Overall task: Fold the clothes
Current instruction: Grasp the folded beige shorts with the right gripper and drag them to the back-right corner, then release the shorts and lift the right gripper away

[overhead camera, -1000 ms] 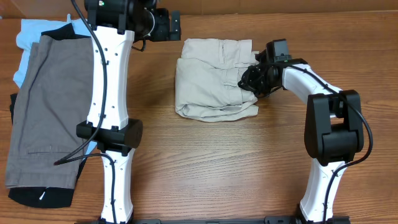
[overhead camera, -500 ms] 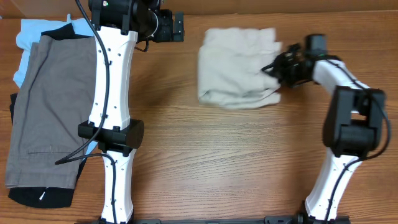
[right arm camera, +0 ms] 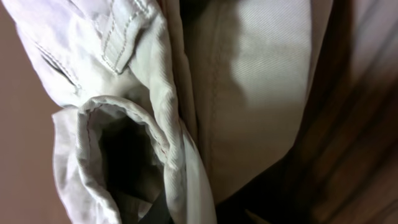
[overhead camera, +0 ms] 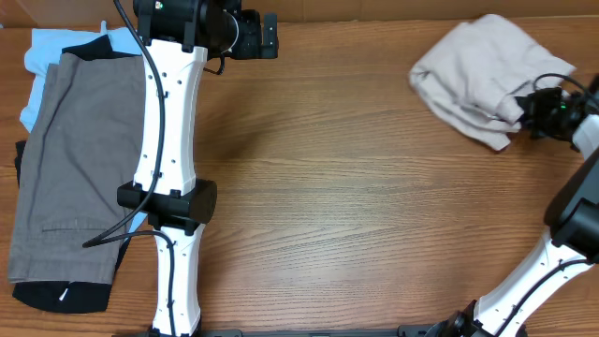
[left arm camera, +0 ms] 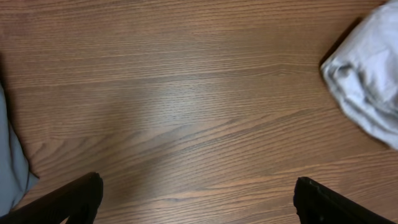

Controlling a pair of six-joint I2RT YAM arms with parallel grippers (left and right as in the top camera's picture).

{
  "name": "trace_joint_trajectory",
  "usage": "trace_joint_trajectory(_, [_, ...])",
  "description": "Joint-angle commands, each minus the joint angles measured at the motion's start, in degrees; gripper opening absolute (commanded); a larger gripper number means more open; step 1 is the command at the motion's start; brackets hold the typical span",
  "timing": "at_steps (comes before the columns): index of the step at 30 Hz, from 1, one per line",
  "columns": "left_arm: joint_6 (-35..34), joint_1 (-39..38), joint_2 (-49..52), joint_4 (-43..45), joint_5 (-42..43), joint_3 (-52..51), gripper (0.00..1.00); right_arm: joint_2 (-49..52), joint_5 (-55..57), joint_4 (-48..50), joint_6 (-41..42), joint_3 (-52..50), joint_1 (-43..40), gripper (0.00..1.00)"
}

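Observation:
The folded beige shorts [overhead camera: 482, 80] lie bunched at the far right of the table. My right gripper [overhead camera: 532, 108] is shut on their right edge. In the right wrist view the beige cloth [right arm camera: 249, 81] fills the frame, with a seam and a folded hem pinched at the bottom. My left gripper [overhead camera: 267, 36] is open and empty at the back, above bare wood. In the left wrist view both its black fingertips [left arm camera: 199, 199] sit wide apart, and a corner of the shorts [left arm camera: 370, 74] shows at the right edge.
A pile of other garments lies at the left: grey-brown shorts [overhead camera: 70, 159] on top of a light blue piece [overhead camera: 47, 47] and a black one [overhead camera: 56, 295]. The left arm's white column [overhead camera: 168, 140] stands beside the pile.
My right gripper has dragged the beige shorts from the table's middle back to the far right. The bundle has turned and crumpled a little. The left arm has not moved.

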Motion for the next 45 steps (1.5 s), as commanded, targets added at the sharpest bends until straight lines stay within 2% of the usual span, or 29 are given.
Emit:
trace_joint_trajectory(1, [1.31,-0.15,0.52,0.24,-0.59,-0.24,1.0,-0.44,2.25,4.81,12.92,1.7,2.14,0.04])
trace_joint_trajectory(8, [1.29,-0.17,0.52,1.55,-0.59,-0.33,1.0,-0.44,11.82,12.83,31.95,1.7,10.12,0.04])
trace_joint_trajectory(11, [1.29,-0.17,0.55,2.14,-0.59,-0.33,1.0,-0.44,16.5,15.47,36.48,1.7,14.01,0.04])
trace_joint_trajectory(17, [1.29,-0.17,0.57,2.38,-0.59,-0.33,1.0,-0.44,28.04,17.42,37.97,1.7,18.47,0.04])
trace_joint_trajectory(20, [1.29,-0.17,0.74,2.49,-0.59,-0.33,1.0,-0.44,28.63,17.62,37.48,1.7,18.56,0.04])
trace_joint_trajectory(21, [1.31,-0.15,0.81,2.54,-0.59,-0.33,1.0,-0.44,28.17,17.73,37.07,1.7,18.25,0.12])
trace_joint_trajectory(22, [1.31,-0.15,0.98,2.6,-0.57,-0.33,1.0,-0.46,27.17,17.88,35.89,1.7,17.88,0.22])
trace_joint_trajectory(24, [1.31,-0.15,1.2,2.6,-0.57,-0.33,1.0,-0.46,23.71,18.99,32.3,1.7,17.05,0.5])
trace_joint_trajectory(25, [1.29,-0.15,1.31,2.6,-0.57,-0.33,1.0,-0.48,21.59,19.21,30.91,1.7,16.59,0.59])
trace_joint_trajectory(32, [1.31,-0.17,1.38,2.58,-0.55,-0.33,1.0,-2.67,5.7,12.92,20.33,1.7,12.2,0.67])
trace_joint_trajectory(33, [1.31,-0.15,1.4,2.56,-0.55,-0.33,1.0,-3.15,4.35,12.48,16.24,1.7,11.72,0.72])
trace_joint_trajectory(35, [1.31,-0.15,1.4,2.56,-0.57,-0.33,1.0,-4.46,0.0,11.43,6.71,1.7,10.6,0.89])
trace_joint_trajectory(37, [1.31,-0.17,1.4,2.58,-0.55,-0.33,1.0,-5.92,-2.19,8.35,0.57,1.7,9.55,0.98])
trace_joint_trajectory(41, [1.31,-0.15,1.4,2.56,-0.55,-0.33,1.0,-9.86,-2.1,-0.63,-12.24,1.7,7.21,1.0])
trace_joint_trajectory(45, [1.31,-0.17,1.4,2.58,-0.55,-0.33,1.0,-14.14,-2.91,-2.36,-34.95,1.7,7.15,1.0])
